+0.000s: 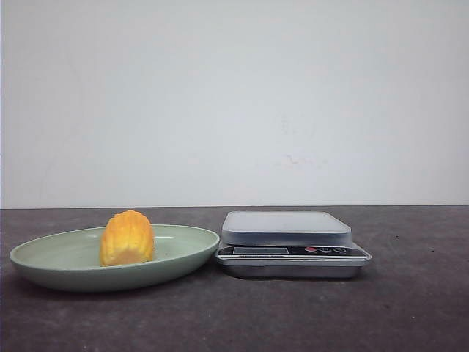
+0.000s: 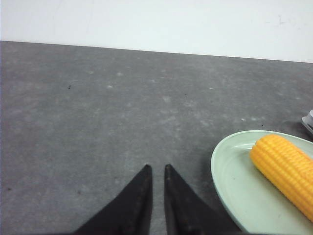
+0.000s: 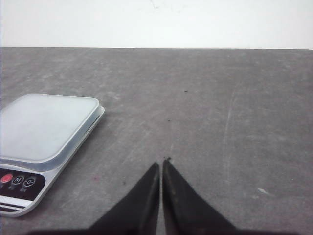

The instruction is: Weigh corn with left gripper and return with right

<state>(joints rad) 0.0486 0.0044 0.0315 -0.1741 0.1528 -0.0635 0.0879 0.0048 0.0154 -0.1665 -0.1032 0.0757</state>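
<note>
The jaws of the left gripper [image 2: 157, 169] are pressed almost together, holding nothing, above the dark grey bench [image 2: 98, 112]. The right gripper [image 3: 161, 165] has its jaws closed as well, empty. The stubby yellow-orange corn cob [image 1: 127, 237] lies in the shallow pale green oval plate [image 1: 44, 260], just beside the silver digital kitchen scale [image 1: 289, 242].

Even soft light, faint shadows, wrist views perhaps slightly blurred.
</note>
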